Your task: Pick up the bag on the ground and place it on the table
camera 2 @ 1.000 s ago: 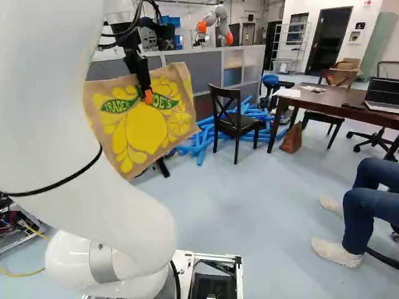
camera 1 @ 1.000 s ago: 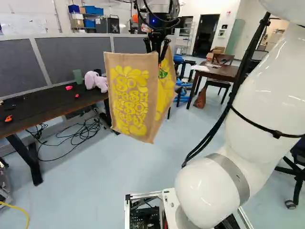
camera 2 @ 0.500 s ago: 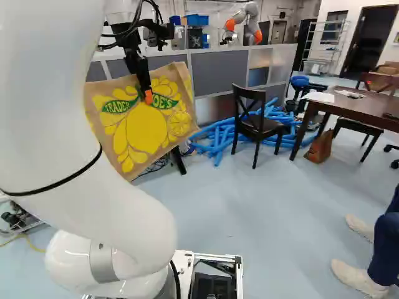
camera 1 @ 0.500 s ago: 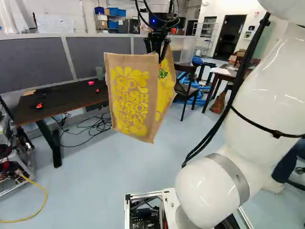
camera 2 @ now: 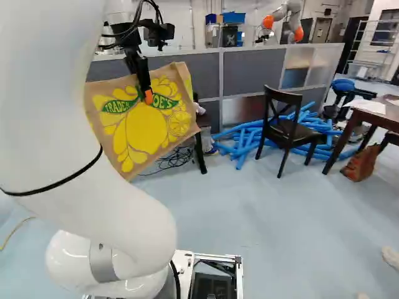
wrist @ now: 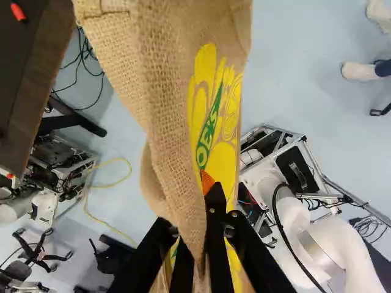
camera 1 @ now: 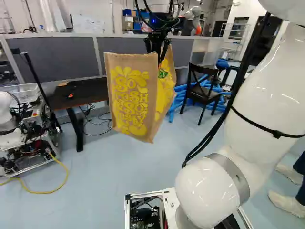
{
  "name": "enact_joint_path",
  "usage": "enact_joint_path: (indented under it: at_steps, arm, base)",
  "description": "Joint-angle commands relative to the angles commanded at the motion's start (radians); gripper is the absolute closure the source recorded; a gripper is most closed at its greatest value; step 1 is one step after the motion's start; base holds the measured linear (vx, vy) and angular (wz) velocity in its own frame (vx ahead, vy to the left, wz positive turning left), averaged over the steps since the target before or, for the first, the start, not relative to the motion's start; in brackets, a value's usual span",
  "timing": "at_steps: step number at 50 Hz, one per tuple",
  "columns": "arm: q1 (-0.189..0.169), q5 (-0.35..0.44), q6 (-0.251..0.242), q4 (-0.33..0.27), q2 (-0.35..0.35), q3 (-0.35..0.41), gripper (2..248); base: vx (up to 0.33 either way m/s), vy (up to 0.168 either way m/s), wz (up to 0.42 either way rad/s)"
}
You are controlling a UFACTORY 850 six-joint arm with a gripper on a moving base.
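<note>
- One bag [camera 1: 131,100] hangs in the air, well off the floor [camera 1: 133,174]. Coarse tan weave shows all over it, with a stitched hem.
- Its face toward the left base view bears blocky yellow lettering under yellow leaf shapes. The face seen in the right base view carries a fat yellow lemon, leaves, a cut slice and green lettered patches.
- It hangs askew, lower edge slanting, the two faces meeting at a crisp fold in the left base view.
- Both fingers of the gripper [camera 1: 158,52] pinch the cloth between them; an orange pad [camera 2: 148,97] sits against the lemon print.
- Behind the bag, in the left base view, stands a dark table [camera 1: 81,90], partly hidden by it, with black cables [camera 2: 177,158] beneath.
- A gray partition [camera 2: 252,70] runs behind that; before it are a black chair [camera 2: 290,129] and piled blue tubes [camera 2: 240,146].
- Another robot [camera 1: 5,117] stands at the left of the left base view, a yellow cable [camera 1: 62,177] on the floor beside it.
</note>
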Motion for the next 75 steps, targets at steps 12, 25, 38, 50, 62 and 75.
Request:
enact_joint_path:
  at_steps: [12,25,38,50,62,75]
  arm:
    - [0.000,0.000,0.000,0.000,0.000,0.000,228]
    - [0.000,0.000,0.000,0.000,0.000,0.000,228]
    - [0.000,0.000,0.000,0.000,0.000,0.000,228]
    - [0.000,0.000,0.000,0.000,0.000,0.000,228]
    - [0.000,0.000,0.000,0.000,0.000,0.000,228]
    - [0.000,0.000,0.000,0.000,0.000,0.000,228]
  base:
    - [0.031,0.042,0.187]
    - [0.029,0.007,0.023]
    - [0.081,0.003,0.006]
    - [0.113,0.003,0.005]
    - [0.122,0.011,0.042]
    - [0.137,0.067,0.146]
